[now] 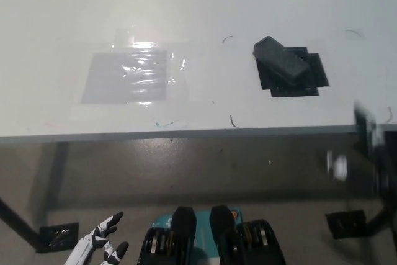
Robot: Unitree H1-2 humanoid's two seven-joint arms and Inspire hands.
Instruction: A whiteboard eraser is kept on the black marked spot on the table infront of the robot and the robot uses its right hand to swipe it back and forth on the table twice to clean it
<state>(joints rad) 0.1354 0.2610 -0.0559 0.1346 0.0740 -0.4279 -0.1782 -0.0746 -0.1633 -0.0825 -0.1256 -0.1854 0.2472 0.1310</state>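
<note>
Eraser [280,59] lying slantwise on my black marked spot [313,76] near the table's [186,4] right front corner, my right arm a blur at the right edge, grip unclear, white left hand [102,243] low, fingers spread, holding nothing

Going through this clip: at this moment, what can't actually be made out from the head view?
- Right hand: only a motion-blurred dark streak at the right edge below the table edge; open or shut cannot be told.
- Left hand: cut off by the bottom edge at lower left.
- Black marked spot: partly covered by the eraser lying on it.
</note>
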